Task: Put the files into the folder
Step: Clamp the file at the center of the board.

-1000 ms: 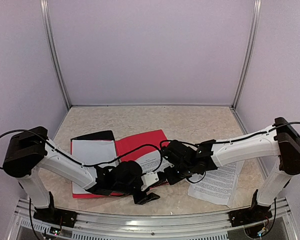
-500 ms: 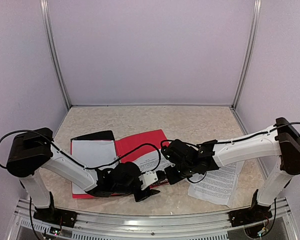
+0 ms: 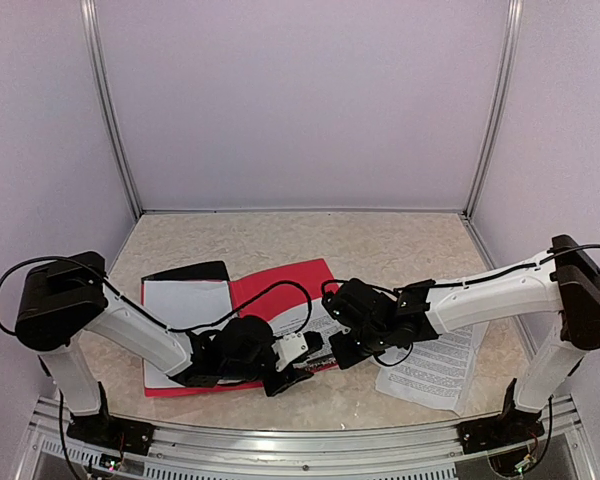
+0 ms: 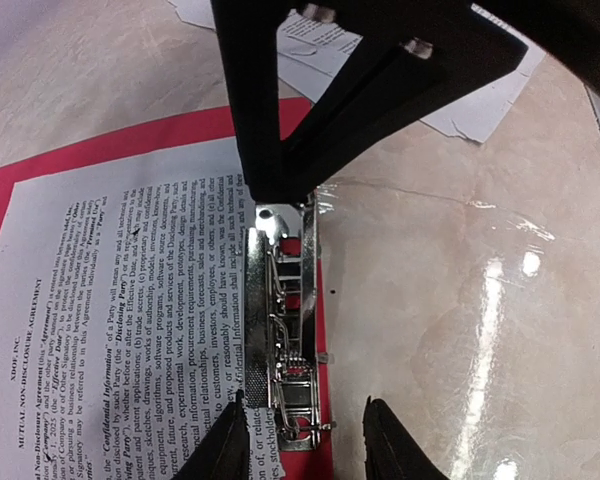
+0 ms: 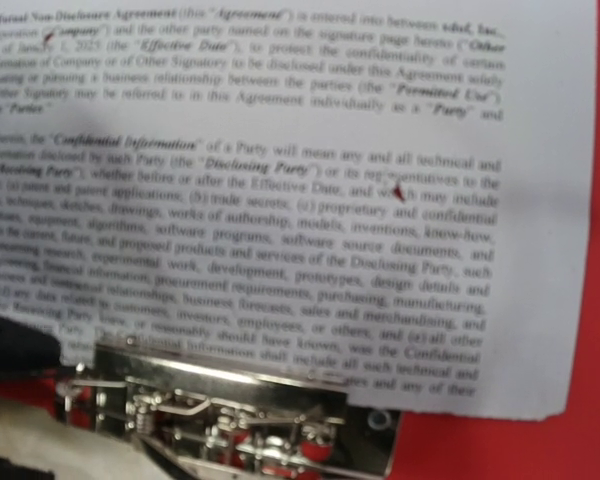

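Observation:
The red folder [image 3: 280,285] lies open on the table, with a white sheet [image 3: 185,300] on its left half. One printed file [image 4: 110,300] lies on the right half, its edge under the metal clip [image 4: 290,340]. My left gripper [image 4: 305,445] is open, and its fingers straddle the near end of the clip without touching it. My right gripper [image 4: 270,185] is shut, its tip pressing down at the far end of the clip. In the right wrist view the printed file [image 5: 280,200] and the clip [image 5: 230,410] fill the frame. Another printed file [image 3: 435,365] lies on the table to the right.
A black flap [image 3: 185,272] sticks out at the folder's back left corner. Both arms meet over the folder's near right edge [image 3: 320,365]. Loose sheets [image 4: 460,100] lie to the right of the right gripper. Purple walls and metal posts enclose the table [image 3: 380,245].
My left gripper has drawn back toward the folder and the clip, and its jaws have narrowed. The right arm has stayed put.

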Tool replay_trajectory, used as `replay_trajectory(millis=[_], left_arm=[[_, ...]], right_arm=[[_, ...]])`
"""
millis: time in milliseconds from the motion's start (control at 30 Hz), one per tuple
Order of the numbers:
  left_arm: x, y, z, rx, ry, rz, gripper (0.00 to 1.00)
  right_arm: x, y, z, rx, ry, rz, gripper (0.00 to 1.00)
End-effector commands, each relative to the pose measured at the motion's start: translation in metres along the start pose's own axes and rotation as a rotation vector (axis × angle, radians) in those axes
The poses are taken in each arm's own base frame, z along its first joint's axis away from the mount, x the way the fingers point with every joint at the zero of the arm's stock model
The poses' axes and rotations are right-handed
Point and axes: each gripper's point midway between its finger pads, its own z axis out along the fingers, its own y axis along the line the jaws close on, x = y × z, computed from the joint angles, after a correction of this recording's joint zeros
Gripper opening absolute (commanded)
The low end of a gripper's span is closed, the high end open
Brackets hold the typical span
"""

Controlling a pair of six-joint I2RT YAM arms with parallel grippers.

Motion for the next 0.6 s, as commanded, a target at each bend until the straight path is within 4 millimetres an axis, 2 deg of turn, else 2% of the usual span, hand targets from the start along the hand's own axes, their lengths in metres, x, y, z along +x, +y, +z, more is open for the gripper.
replay_trajectory(millis=[0, 233, 567], left_arm=[[0.008, -0.01, 0.001, 0.062, 0.014, -0.028, 0.34], [0.016, -0.013, 0.005, 0.079, 0.042, -0.04, 0.29], [0.027, -0.007, 0.012, 0.054, 0.082, -0.054, 0.27]], right_arm=[[0.028, -0.013, 0.009, 0.024, 0.093, -0.018, 0.0], [0.027, -0.012, 0.009, 0.02, 0.09, -0.02, 0.0], [0.027, -0.012, 0.008, 0.016, 0.089, -0.019, 0.0]])
